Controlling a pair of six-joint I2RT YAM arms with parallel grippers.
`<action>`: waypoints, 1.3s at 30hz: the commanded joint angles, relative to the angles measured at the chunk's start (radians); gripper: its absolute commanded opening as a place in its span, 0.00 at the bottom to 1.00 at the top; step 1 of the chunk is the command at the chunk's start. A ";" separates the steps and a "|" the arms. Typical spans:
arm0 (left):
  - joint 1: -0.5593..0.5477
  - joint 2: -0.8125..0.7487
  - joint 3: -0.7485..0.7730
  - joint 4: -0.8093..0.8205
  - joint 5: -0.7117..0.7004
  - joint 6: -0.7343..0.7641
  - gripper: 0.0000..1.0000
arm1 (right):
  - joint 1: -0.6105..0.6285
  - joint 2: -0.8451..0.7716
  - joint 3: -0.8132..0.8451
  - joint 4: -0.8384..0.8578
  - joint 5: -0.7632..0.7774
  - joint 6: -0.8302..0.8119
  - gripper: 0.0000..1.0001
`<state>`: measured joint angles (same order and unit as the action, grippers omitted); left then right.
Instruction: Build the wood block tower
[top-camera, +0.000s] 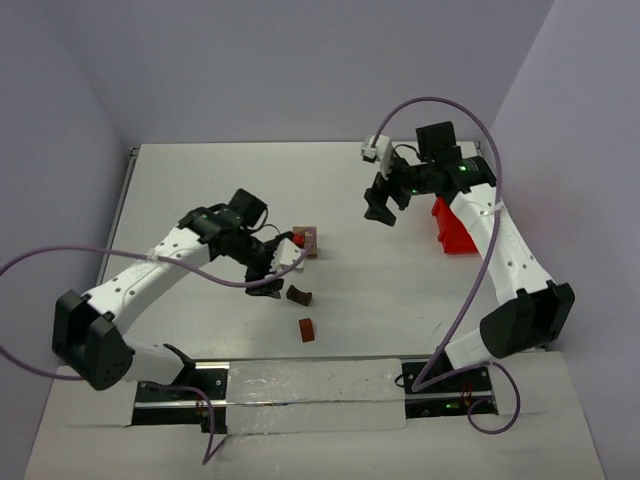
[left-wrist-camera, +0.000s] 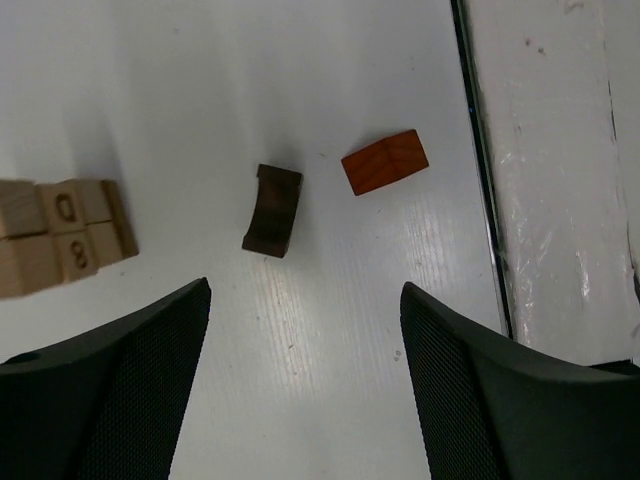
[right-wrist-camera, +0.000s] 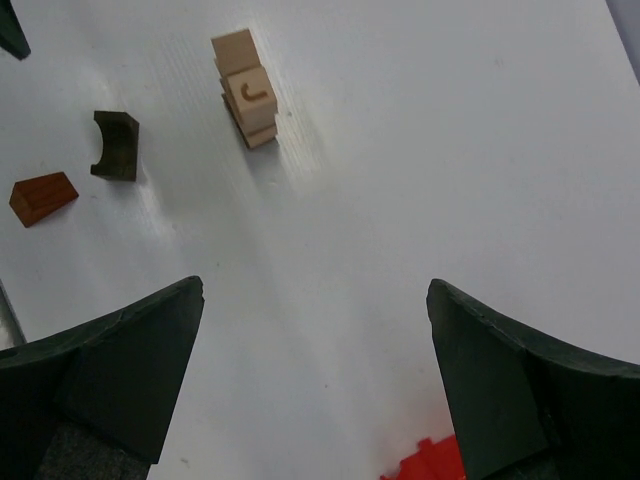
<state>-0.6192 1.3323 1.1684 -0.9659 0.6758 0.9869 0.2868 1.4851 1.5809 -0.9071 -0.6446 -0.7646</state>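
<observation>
- Progress looks partial: a short tower of tan cubes stands on the tabletop, well ahead and left of the right pincer, which is released and empty.
- Left pincer is also spread wide, holding nothing; the tower sits ahead, off to its left.
- By my judgement, two pieces are left to place. The dark brown arch block lies just ahead of the left pincer. The reddish-brown wedge lies a little beyond it to the right, not touching.
- Counts: one tower of about three tiers (exact cube number unclear), one arch, one wedge, one red bin close under the right pincer.
</observation>
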 joint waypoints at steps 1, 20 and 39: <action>-0.082 0.153 0.088 -0.029 -0.106 0.083 0.82 | -0.072 -0.113 -0.106 -0.007 -0.031 0.066 1.00; -0.324 0.475 0.172 0.114 -0.413 -0.085 0.70 | -0.237 -0.420 -0.408 -0.007 0.000 0.129 1.00; -0.424 0.630 0.222 0.117 -0.630 -0.186 0.62 | -0.271 -0.526 -0.481 -0.035 0.023 0.143 1.00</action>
<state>-1.0269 1.9384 1.3485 -0.8559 0.0856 0.8291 0.0246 0.9873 1.1030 -0.9361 -0.6276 -0.6254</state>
